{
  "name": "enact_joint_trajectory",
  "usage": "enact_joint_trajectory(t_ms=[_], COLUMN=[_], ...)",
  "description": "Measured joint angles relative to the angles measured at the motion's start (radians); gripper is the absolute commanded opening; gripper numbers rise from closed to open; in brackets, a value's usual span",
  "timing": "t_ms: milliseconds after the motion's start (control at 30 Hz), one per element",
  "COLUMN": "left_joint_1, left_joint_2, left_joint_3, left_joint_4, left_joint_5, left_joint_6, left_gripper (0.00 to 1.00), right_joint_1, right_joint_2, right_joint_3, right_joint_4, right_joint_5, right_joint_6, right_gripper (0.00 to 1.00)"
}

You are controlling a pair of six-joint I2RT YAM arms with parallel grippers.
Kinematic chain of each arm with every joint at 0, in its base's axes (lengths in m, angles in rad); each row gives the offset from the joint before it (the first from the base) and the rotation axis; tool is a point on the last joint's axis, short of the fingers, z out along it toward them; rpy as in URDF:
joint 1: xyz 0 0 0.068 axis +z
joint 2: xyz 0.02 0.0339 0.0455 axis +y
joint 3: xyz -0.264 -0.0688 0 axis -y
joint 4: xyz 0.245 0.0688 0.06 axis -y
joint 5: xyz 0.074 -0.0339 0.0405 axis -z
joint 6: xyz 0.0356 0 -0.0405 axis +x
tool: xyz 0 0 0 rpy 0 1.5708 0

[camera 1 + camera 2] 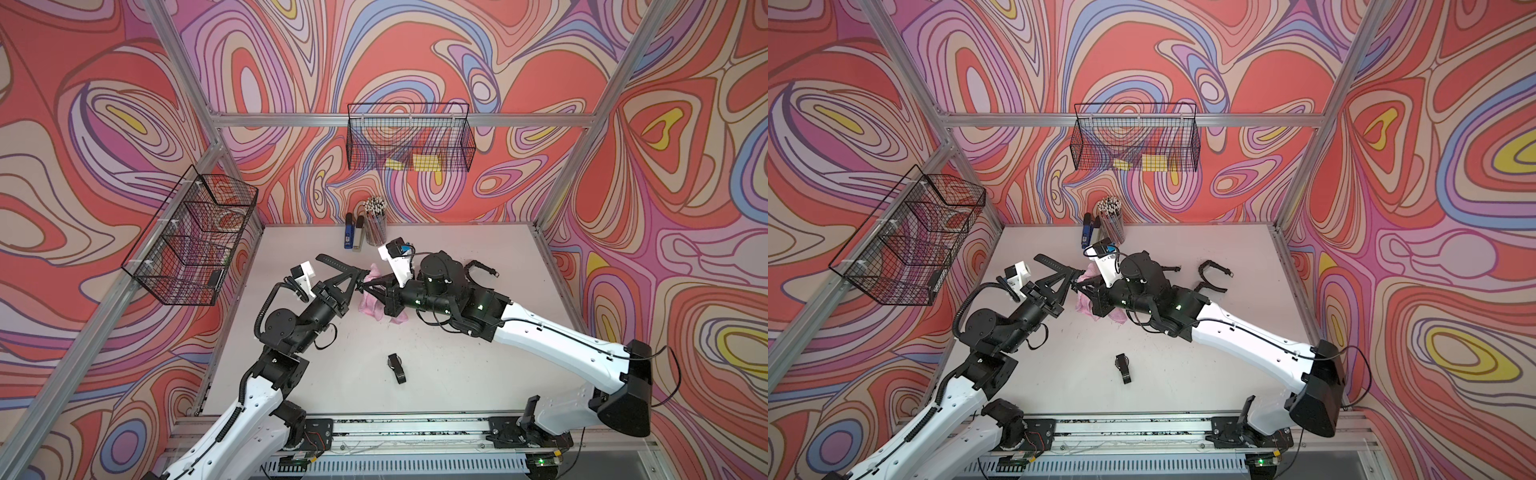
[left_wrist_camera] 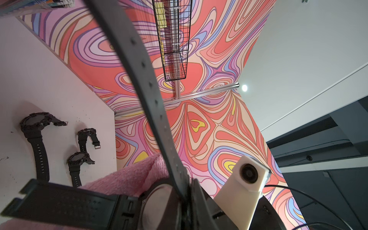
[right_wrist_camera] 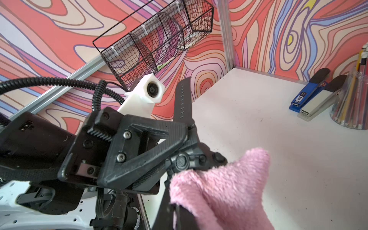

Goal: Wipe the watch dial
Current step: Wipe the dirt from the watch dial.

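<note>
A black watch (image 1: pixel 328 261) (image 1: pixel 1050 262) hangs in the air over the middle of the table, one strap (image 2: pixel 147 79) (image 3: pixel 182 103) sticking up. My left gripper (image 1: pixel 360 278) (image 1: pixel 1074 279) (image 2: pixel 187 199) is shut on it at the strap beside the case (image 3: pixel 191 159). My right gripper (image 1: pixel 369 286) (image 1: pixel 1080 289) (image 3: pixel 177 211) is shut on a pink cloth (image 1: pixel 370 305) (image 1: pixel 1084 305) (image 2: pixel 127 179) (image 3: pixel 219 179) that presses against the case from the opposite side. The cloth hides the watch dial. A round grey side of the case (image 2: pixel 157 205) faces the left wrist camera.
Another black watch (image 1: pixel 397 368) (image 1: pixel 1124 368) lies near the table's front. More watches (image 1: pixel 482 268) (image 1: pixel 1214 270) (image 2: pixel 37 135) lie behind the right arm. Two staplers (image 1: pixel 353 232) (image 3: pixel 310 93) and a pencil cup (image 1: pixel 375 222) (image 3: pixel 352 99) stand at the back. Wire baskets (image 1: pixel 195 241) (image 1: pixel 409 137) hang on the walls.
</note>
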Motion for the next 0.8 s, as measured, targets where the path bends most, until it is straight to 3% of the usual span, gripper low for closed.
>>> enact_joint_trajectory(t_ms=[200,533,800], left_joint_1=[0.0,0.0,0.0], left_joint_2=[0.022,0.022,0.01], left_joint_3=[0.0,0.002,0.002], left_joint_4=[-0.002,-0.006,-0.024], left_joint_5=[0.011,0.006,-0.001], left_joint_6=[0.0,0.001,0.001], left_gripper=[0.0,0.0,0.0], right_joint_1=[0.005,-0.112,-0.086], right_joint_2=[-0.01,0.01,0.0], right_joint_3=[-0.034,-0.022,-0.054], right_joint_4=[0.022,0.003,0.034], right_joint_5=[0.045,-0.099,-0.095], right_joint_6=[0.01,0.008,0.018], right_gripper=[0.0,0.0,0.0])
